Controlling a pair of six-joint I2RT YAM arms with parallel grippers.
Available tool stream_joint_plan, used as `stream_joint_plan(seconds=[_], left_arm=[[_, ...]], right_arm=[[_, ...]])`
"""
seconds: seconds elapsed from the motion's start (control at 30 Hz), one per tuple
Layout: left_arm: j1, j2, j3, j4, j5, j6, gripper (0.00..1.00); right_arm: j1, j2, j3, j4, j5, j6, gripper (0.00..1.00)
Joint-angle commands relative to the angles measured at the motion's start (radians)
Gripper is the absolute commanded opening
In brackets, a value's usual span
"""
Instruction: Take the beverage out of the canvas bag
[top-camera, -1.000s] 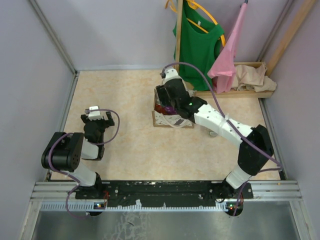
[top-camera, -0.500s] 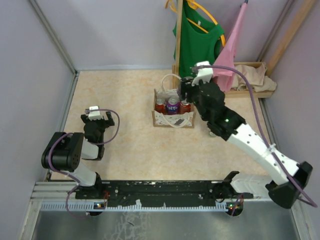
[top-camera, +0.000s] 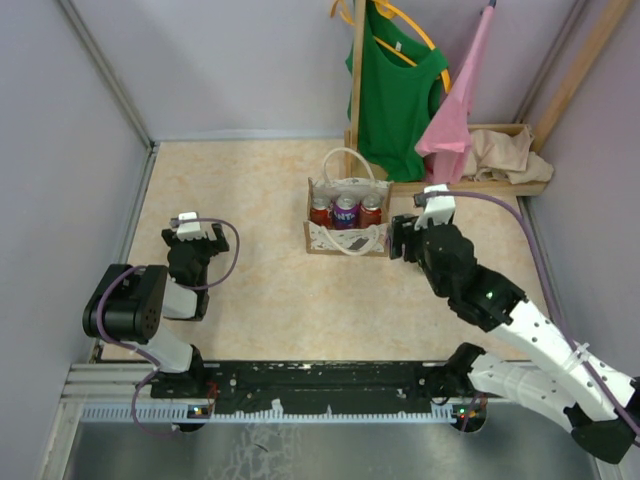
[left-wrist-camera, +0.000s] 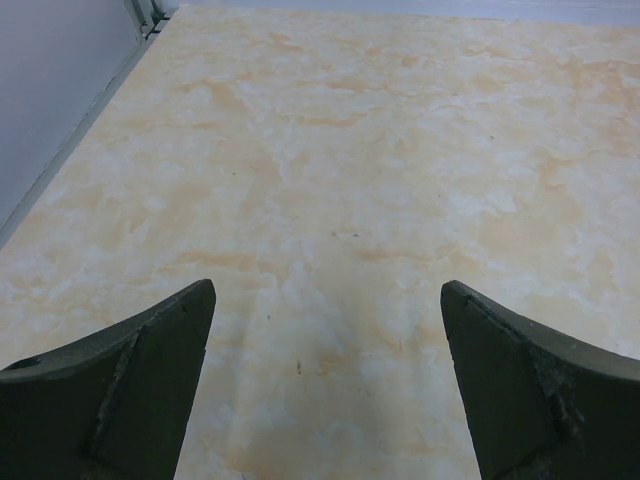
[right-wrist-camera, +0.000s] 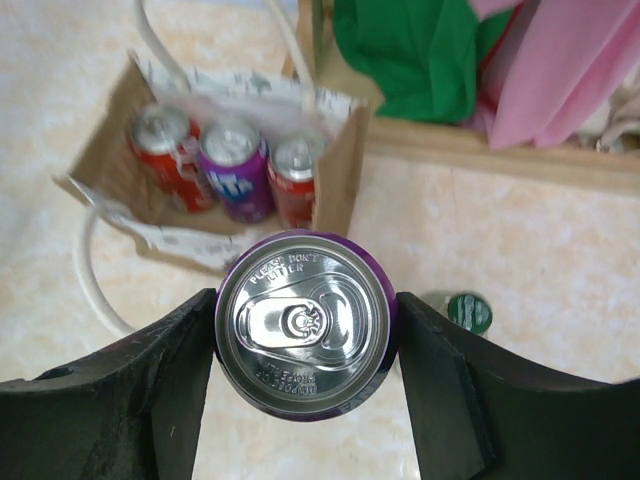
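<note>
The canvas bag (top-camera: 345, 238), beige with white loop handles and a lace band, stands mid-table. It holds three cans: red (top-camera: 320, 211), purple (top-camera: 346, 209) and red (top-camera: 370, 211). It also shows in the right wrist view (right-wrist-camera: 110, 165). My right gripper (top-camera: 404, 241) is just right of the bag and outside it. In the right wrist view the gripper (right-wrist-camera: 306, 325) is shut on a purple beverage can (right-wrist-camera: 306, 322), seen from its silver top, above the floor. My left gripper (top-camera: 190, 243) is open and empty at the left, over bare table in its wrist view (left-wrist-camera: 325, 390).
A wooden rack (top-camera: 470, 185) at the back right carries a green shirt (top-camera: 395, 95), a pink cloth (top-camera: 455, 110) and a tan cloth (top-camera: 510, 155). A small green round object (right-wrist-camera: 468, 312) lies on the floor right of the bag. Purple-grey walls enclose the table.
My right gripper came up out of the bag with the purple can and swung right and toward the near side. The bag's three remaining cans are now uncovered. The left arm stayed still.
</note>
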Motion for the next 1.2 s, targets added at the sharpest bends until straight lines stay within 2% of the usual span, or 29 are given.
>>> stream_joint_plan(seconds=[0.0, 0.3, 0.63, 0.93, 1.17], left_arm=[[-0.001, 0.007, -0.006, 0.018, -0.004, 0.005, 1.00], [-0.001, 0.006, -0.006, 0.018, -0.004, 0.004, 1.00], [-0.002, 0.007, -0.006, 0.018, -0.004, 0.005, 1.00], [-0.001, 0.006, -0.006, 0.018, -0.004, 0.005, 1.00], [-0.001, 0.006, -0.006, 0.018, -0.003, 0.005, 1.00]], right_arm=[[0.014, -0.065, -0.078, 0.050, -0.017, 0.071, 0.00], [0.018, -0.086, -0.289, 0.183, -0.039, 0.099, 0.00], [0.018, -0.044, -0.443, 0.340, -0.118, 0.145, 0.00], [0.018, 0.047, -0.464, 0.440, -0.105, 0.133, 0.00], [0.019, 0.066, -0.474, 0.440, -0.075, 0.130, 0.00]])
